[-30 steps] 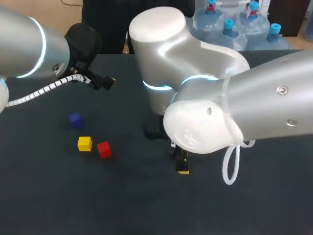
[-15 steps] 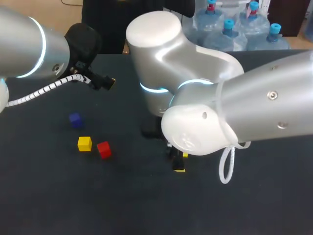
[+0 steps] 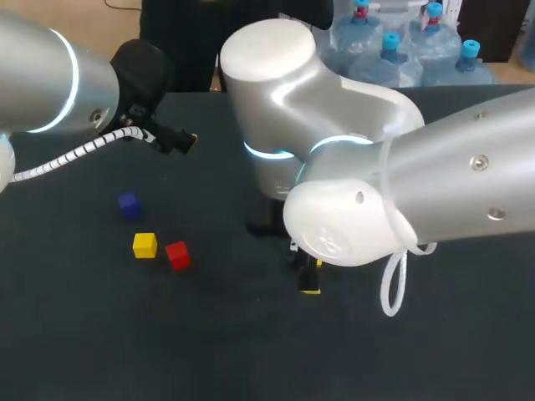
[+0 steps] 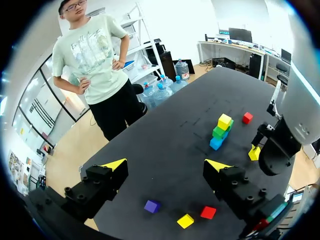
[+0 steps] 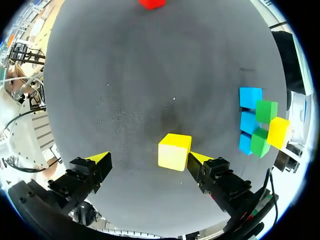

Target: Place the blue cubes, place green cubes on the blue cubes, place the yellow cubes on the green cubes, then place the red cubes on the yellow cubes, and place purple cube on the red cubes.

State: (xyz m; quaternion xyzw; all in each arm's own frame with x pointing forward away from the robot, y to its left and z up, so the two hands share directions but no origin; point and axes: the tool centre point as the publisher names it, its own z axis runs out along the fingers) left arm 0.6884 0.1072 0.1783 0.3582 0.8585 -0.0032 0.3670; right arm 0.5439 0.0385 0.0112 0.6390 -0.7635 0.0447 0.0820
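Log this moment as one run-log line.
right gripper: open, yellow cube between fingers | left gripper: open, empty | stack: blue, green, one yellow on top

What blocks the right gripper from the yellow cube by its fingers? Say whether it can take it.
Probably yes. The right gripper is open, the yellow cube sits between its fingers, nearer one, and nothing covers it. The stacked cubes stand well aside.
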